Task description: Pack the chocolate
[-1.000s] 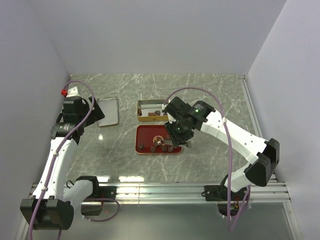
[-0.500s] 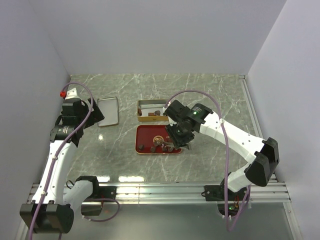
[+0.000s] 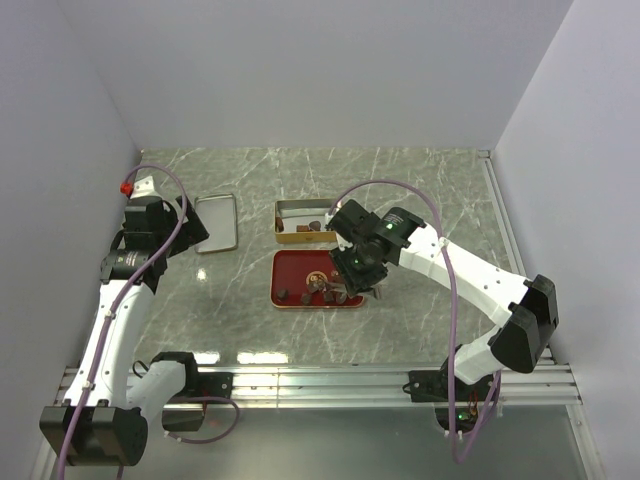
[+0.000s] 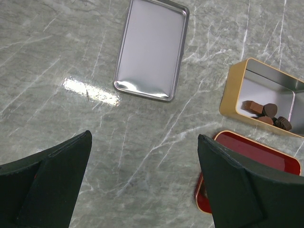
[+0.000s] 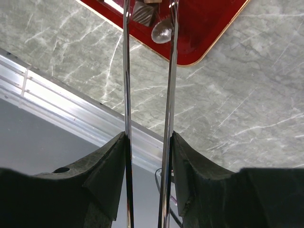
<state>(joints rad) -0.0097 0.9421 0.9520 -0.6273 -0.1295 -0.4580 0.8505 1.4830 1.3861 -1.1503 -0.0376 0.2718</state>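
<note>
The red tray (image 3: 300, 268) holds several small dark chocolate pieces (image 3: 303, 296) along its near edge. My right gripper (image 3: 357, 264) is shut on the metal tongs (image 5: 126, 85) and holds them over the tray's right part. In the right wrist view (image 5: 148, 135) the tong tips reach down onto the tray (image 5: 204, 23), with one ridged brown piece (image 5: 142, 12) between them. The gold tin (image 3: 288, 236) behind the tray holds a few pieces (image 4: 268, 111). My left gripper (image 4: 144, 137) is open and empty above bare table, left of the tray (image 4: 266, 159).
The tin's silver lid (image 3: 215, 222) lies flat left of the tin and shows in the left wrist view (image 4: 152, 50). The aluminium rail (image 3: 320, 380) runs along the near edge. White walls close in the left, back and right.
My right gripper has moved slightly down with the tongs, lower over the tray's chocolates. The left arm has barely moved.
</note>
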